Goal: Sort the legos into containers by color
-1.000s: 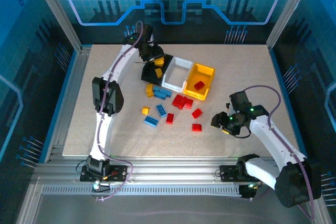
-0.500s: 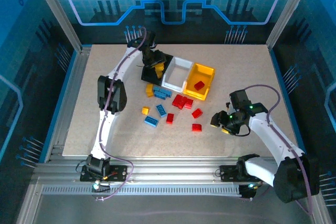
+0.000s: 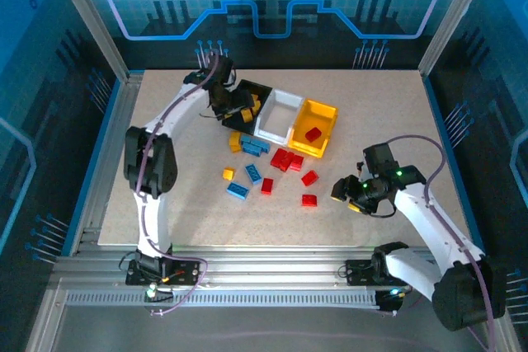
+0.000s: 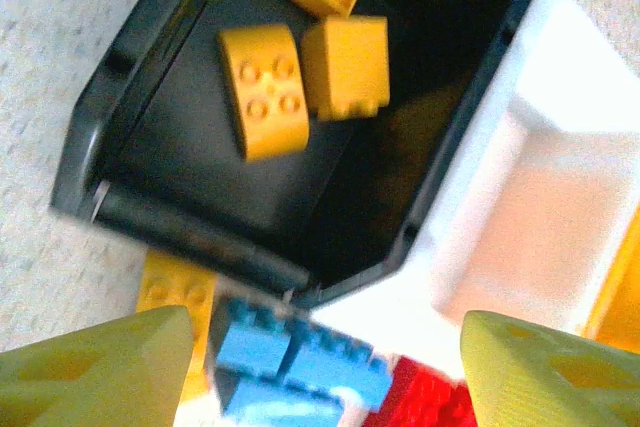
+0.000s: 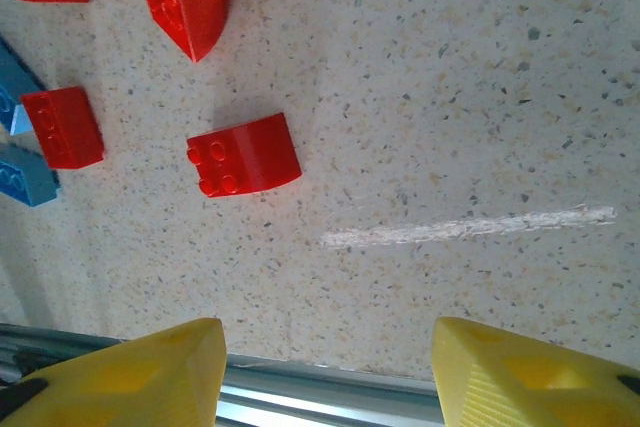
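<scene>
- The right gripper hangs low over the near right part of the speckled beige desk, fingers spread with nothing between them.
- A lone small red studded plastic brick lies just ahead of it, apart from its neighbours. It looks the easiest pick, though its rounded top could slip out of a shallow pinch.
- Mid-desk, a tight cluster of red bricks sits touching. Fingers closing there could drag two at once or scatter the rest.
- Blue bricks and a yellow-orange brick lie right against the near wall of the black plastic open-top bin. Reaching for them risks shoving the bin.
- The left gripper hovers over that bin, fingers apart and empty. Three yellow-orange bricks rest inside.
- The white bin looks empty, and the yellow bin holds one red brick (so brick and bin colours do not match, which invites a misdrop).
</scene>
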Controlling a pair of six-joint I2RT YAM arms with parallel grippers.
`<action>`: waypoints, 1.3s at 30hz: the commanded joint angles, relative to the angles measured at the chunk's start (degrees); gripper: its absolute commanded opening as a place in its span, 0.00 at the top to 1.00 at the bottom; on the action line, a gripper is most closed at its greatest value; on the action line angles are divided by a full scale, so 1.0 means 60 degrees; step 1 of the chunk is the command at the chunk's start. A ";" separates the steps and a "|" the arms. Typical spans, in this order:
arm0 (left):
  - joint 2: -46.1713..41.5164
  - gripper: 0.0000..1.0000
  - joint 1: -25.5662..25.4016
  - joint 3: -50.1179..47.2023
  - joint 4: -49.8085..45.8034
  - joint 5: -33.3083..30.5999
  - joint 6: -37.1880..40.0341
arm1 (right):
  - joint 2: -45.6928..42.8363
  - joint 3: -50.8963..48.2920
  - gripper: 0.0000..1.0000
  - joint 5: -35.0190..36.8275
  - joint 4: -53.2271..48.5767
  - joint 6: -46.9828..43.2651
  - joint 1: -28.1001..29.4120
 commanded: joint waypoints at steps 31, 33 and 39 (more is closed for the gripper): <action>-0.3336 0.33 -0.1121 -0.6357 0.0264 -0.1217 0.2404 | 0.0491 0.0777 0.40 0.0335 0.0012 0.0468 0.1576; -0.3171 0.33 -0.1119 -0.6397 0.0310 -0.1378 0.2588 | 0.0345 0.0684 0.40 0.0367 0.0043 0.0636 0.1606; -0.2626 0.34 -0.1113 -0.6354 0.0498 -0.1494 0.2880 | -0.0140 0.0425 0.40 0.0472 -0.0002 0.0981 0.1711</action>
